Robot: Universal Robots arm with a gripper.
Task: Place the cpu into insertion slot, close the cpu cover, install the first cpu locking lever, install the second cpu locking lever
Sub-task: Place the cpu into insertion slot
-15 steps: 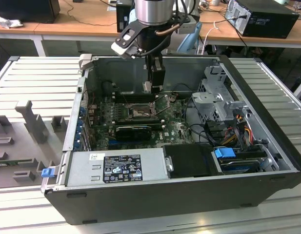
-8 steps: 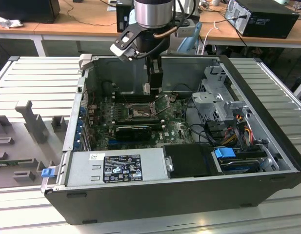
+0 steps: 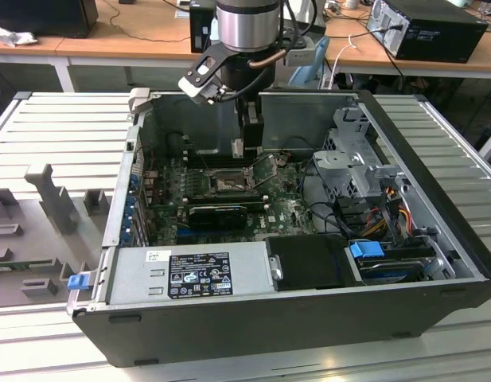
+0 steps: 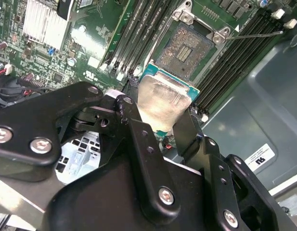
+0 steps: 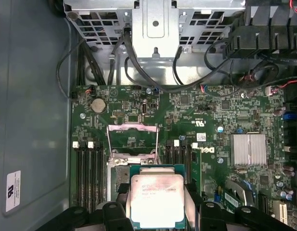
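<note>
Silver-beige, the cpu (image 5: 157,199) is pinched between the fingers of the hand (image 4: 158,114), hanging near and above the open slot (image 4: 184,50), whose cover (image 5: 131,127) stands swung up. A tilted or off-square descent could likely seat it crooked and bend the contacts. A slack grip could drop it.

Open computer case (image 3: 309,330), grey power supply (image 3: 189,274) inside, finned heatsink (image 5: 248,149), coin battery (image 5: 98,104)

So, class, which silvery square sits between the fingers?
The cpu, a solid pale chip gripped by both fingers; the cpu cover is an open frame, the heatsink is ribbed.
</note>
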